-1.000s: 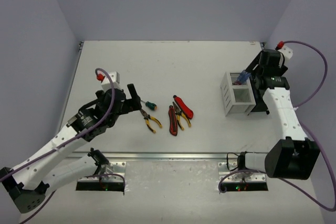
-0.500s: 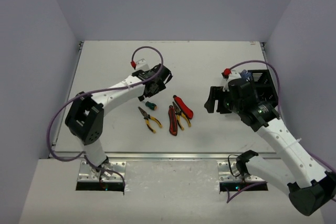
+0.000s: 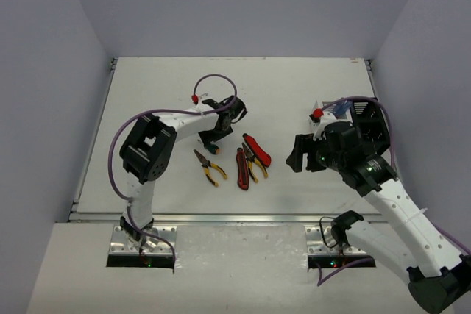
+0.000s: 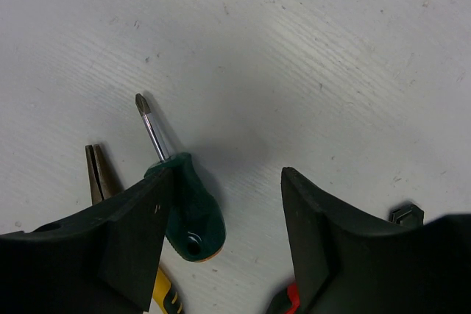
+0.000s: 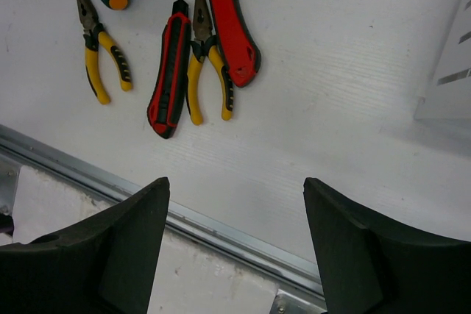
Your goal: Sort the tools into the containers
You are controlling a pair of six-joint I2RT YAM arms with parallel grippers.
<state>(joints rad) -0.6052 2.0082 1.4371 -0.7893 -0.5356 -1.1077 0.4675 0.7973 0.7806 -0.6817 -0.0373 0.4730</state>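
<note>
A green-handled screwdriver lies on the white table, its handle against the inner face of my left gripper's left finger, with a gap to the right finger. From above, that gripper is right over the screwdriver. Two yellow-and-black pliers, a red-and-black cutter and a red cutter lie together on the table. My right gripper hangs open and empty near the table's front edge. A corner of the white bin shows at far right.
A black slatted bin stands behind my right arm, which hides most of the white bin. A blue handle pokes out there. A metal rail runs along the table's front edge.
My left arm swung from the left side to over the green screwdriver, and its jaws have narrowed. My right arm left the white bin and came forward and left towards the tools.
</note>
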